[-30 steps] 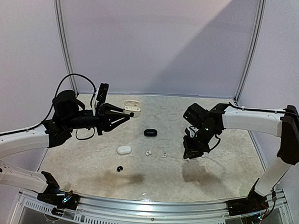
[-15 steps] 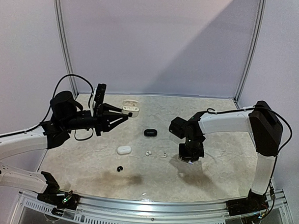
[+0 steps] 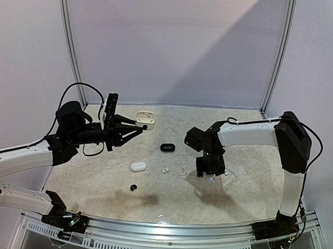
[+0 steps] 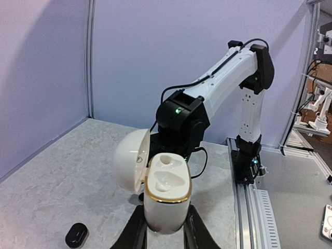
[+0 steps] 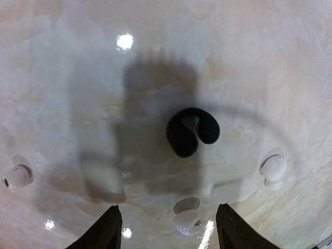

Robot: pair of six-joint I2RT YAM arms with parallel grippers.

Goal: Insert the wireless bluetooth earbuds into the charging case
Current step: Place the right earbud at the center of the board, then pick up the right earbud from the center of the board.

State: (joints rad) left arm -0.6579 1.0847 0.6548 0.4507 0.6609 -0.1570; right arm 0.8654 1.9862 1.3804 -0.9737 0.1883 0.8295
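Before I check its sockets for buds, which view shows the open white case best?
Left wrist: the open white case fills the foreground, both sockets visible. Top external shows it small; right wrist misses it.

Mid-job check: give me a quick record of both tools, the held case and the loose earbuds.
left tool: shut on white charging case, held above the table
case lid: open, both sockets empty
right tool: open, low over the table
nearest earbud: white earbud on the table between the right tool's fingers, not gripped
other earbuds: other white earbuds and a black earbud loose on the table
also on table: black case, closed white case
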